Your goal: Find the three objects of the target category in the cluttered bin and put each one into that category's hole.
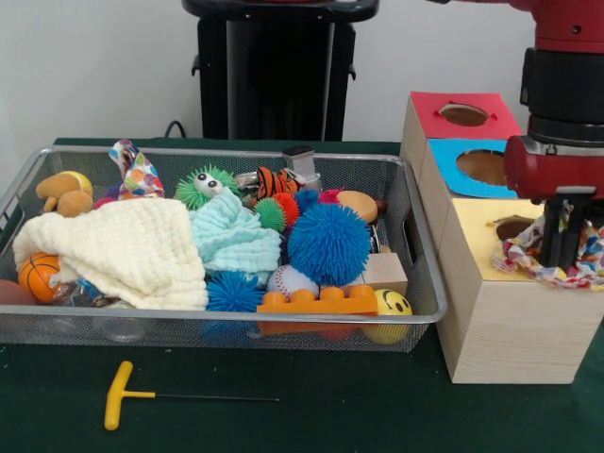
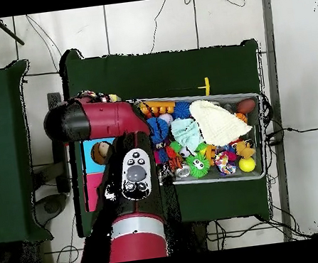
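My gripper [image 1: 562, 257] hangs over the yellow top of the pale wooden box [image 1: 500, 311], just right of its round hole [image 1: 512, 226]. It is shut on a white polka-dot cloth [image 1: 522, 255], which drapes on both sides of the fingers and touches the box top. The wire mesh bin [image 1: 236, 152] stands to the left, full of toys. In it lie a cream cloth [image 1: 132, 250], a pale teal cloth [image 1: 236, 238] and a colourful patterned cloth [image 1: 138, 174]. No braided rope ring shows. In the overhead view the arm [image 2: 127, 173] hides the gripper and the yellow box.
The blue-topped hole [image 1: 483, 166] and the red-topped hole [image 1: 463, 114] lie behind the yellow one. The bin also holds blue [image 1: 328, 243] and green [image 1: 206, 187] spiky balls, a basketball [image 1: 38, 275], an orange brick [image 1: 319, 302] and a smiley ball [image 1: 390, 316]. A yellow T-handle key [image 1: 119, 396] lies in front.
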Motion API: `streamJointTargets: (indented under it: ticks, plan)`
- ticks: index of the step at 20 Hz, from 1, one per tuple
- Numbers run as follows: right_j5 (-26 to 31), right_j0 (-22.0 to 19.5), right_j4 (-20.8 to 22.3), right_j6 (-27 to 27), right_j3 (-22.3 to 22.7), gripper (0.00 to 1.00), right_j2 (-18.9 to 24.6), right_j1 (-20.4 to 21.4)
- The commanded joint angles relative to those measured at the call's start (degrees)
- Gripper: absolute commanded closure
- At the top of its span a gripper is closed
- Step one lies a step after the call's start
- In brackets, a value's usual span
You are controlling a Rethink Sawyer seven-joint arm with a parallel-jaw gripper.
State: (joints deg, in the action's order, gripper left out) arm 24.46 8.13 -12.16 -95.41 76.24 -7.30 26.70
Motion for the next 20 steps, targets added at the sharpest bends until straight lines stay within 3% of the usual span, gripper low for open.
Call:
streamJointTargets:
  ticks: [1, 20]
  plan:
    - [1.4, 1.5, -1.3, -13.7, 8.7, 1.00, 2.1, 0.0]
    - [0.7, -3.1, 0.5, -7.4, 7.3, 1.00, 4.6, -1.7]
